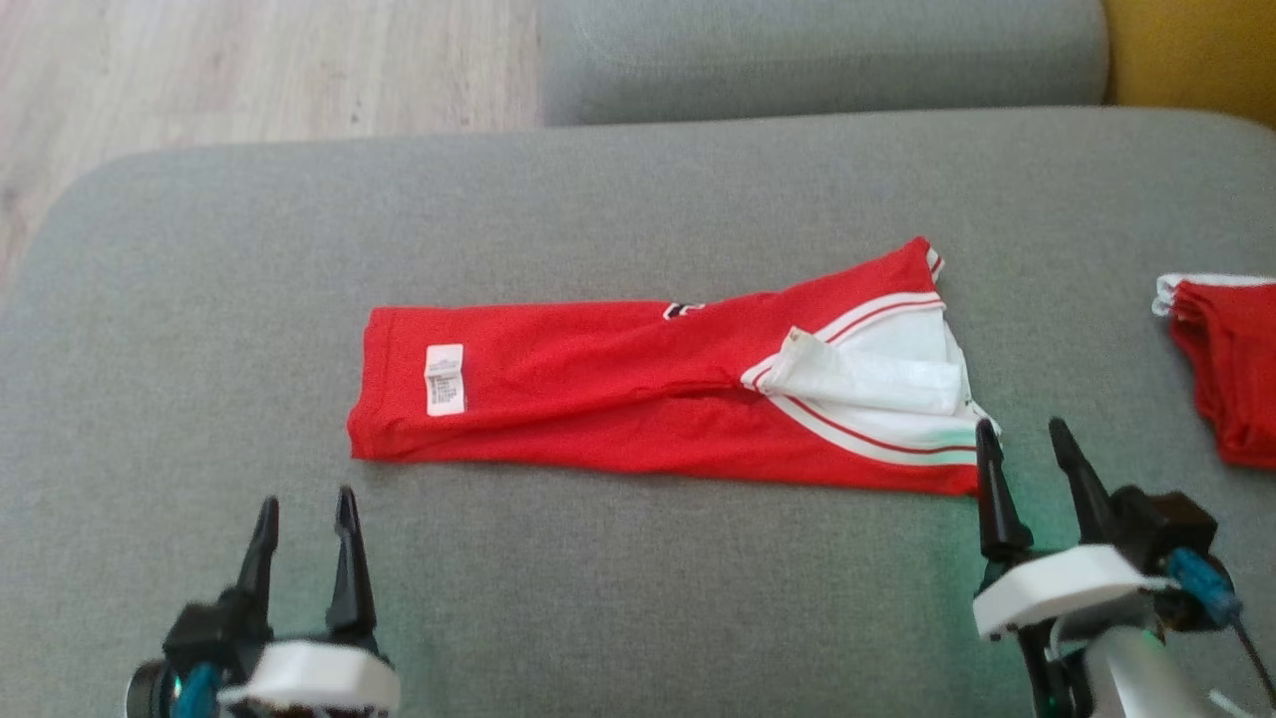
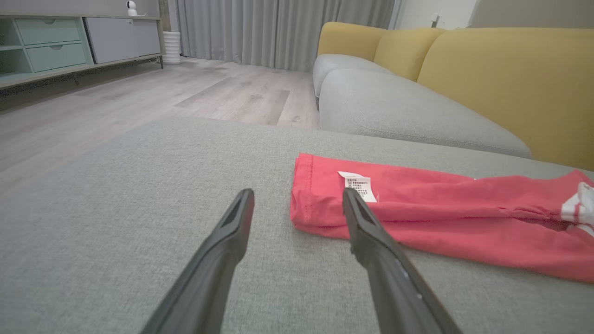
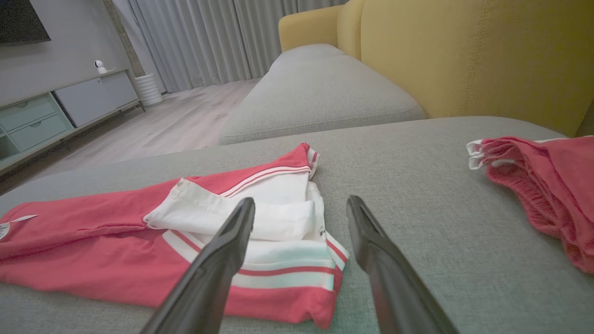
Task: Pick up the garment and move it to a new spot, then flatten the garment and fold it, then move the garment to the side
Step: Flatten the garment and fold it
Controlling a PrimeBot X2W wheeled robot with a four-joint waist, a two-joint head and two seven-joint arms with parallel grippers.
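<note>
Mid-fold: red jersey (image 1: 618,399) lying as long strip on grey sofa cushion (image 1: 598,199). Wide and empty near its corners: left end effector (image 1: 307,499), right end effector (image 1: 1021,426). Next, probably: gripping one end, folding across.

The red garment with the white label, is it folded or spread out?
Folded. The red garment lies as a narrow strip, layers doubled at its label end, care label facing up.

The left claw (image 1: 306,499) and right claw (image 1: 1021,426) both point forward, fingers spread wide apart and gripping nothing, the right reaching further ahead.
</note>
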